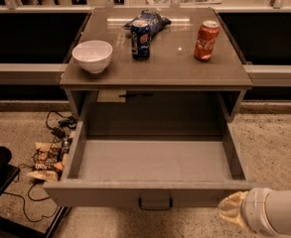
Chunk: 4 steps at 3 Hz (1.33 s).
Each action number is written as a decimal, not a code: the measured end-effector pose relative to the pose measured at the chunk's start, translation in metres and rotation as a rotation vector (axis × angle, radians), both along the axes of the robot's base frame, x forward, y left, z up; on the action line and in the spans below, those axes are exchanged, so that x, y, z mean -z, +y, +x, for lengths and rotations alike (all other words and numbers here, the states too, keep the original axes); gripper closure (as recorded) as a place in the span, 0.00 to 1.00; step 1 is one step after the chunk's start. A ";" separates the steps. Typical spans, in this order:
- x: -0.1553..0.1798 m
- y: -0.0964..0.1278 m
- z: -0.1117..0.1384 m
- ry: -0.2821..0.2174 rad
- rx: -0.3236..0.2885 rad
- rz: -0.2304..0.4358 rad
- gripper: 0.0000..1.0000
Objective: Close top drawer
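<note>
Top drawer point(105, 195) is sitting pulled far out of the cabinet point(155, 76), toward six o'clock, with its plain grey inside showing and its dark loop handle point(155, 203) facing front. The gripper point(233, 210) is hovering at the drawer's four o'clock, just beside the front's right corner; it is clenched shut. A white bowl point(92, 56), a blue can point(140, 38) and a red can point(206, 33) are standing on the cabinet top.

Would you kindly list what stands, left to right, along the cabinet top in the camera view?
White round bowl, blue soda can, red soda can; further right and lower, the gripper by the open grey top drawer's front corner.
</note>
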<state>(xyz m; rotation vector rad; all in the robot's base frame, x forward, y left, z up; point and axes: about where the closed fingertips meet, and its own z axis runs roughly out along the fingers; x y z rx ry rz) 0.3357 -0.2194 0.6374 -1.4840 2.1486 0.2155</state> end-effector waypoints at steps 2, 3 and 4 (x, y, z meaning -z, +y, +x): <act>0.027 0.009 0.068 0.010 -0.004 0.071 1.00; 0.042 0.015 0.128 0.014 0.002 0.111 1.00; 0.048 0.018 0.173 0.010 0.008 0.131 1.00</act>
